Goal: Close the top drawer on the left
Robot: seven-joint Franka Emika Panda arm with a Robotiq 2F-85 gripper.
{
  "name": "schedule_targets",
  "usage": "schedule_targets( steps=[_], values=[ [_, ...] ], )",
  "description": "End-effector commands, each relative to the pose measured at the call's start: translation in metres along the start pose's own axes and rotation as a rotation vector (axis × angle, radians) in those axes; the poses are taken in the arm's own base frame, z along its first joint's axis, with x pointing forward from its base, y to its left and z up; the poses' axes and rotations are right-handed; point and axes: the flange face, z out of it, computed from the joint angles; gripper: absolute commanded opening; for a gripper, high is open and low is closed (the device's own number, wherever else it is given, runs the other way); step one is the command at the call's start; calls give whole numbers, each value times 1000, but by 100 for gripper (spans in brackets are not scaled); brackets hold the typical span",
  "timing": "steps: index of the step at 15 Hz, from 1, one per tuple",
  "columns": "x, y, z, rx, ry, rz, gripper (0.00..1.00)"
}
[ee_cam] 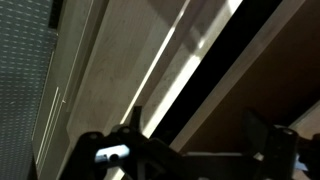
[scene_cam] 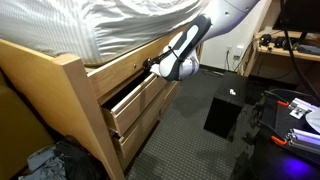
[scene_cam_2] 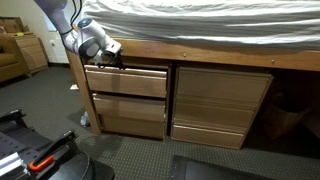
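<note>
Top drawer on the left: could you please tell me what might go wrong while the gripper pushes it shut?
1. The gripper sits at the upper edge of the top drawer, right under the bed rail; it could get pinched there as the drawer goes in.
2. It seems to meet the drawer near the middle, but the push may still skew and jam it.

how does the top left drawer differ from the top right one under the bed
The top left drawer is pulled out, with a dark gap above its front; the top right drawer sits shut and flush. The gripper is right at the top left drawer, while nothing is near the top right drawer. Both have plain, flat, light-wood fronts.
</note>
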Motion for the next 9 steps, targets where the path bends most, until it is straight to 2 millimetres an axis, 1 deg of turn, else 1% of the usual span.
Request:
schedule_targets(
  steps=[1,4,5,6,7,9],
  values=[
    [-13,-3,-5,-12,-142,2,100],
    [-30,-2,-3,-12,-277,38,100],
    [-35,1,-1,-23,-317,41,100],
    [-36,15,4,-74,-312,37,100],
    [-38,3,10,-24,-271,48,100],
    [-36,13,14,-51,-286,46,100]
  ],
)
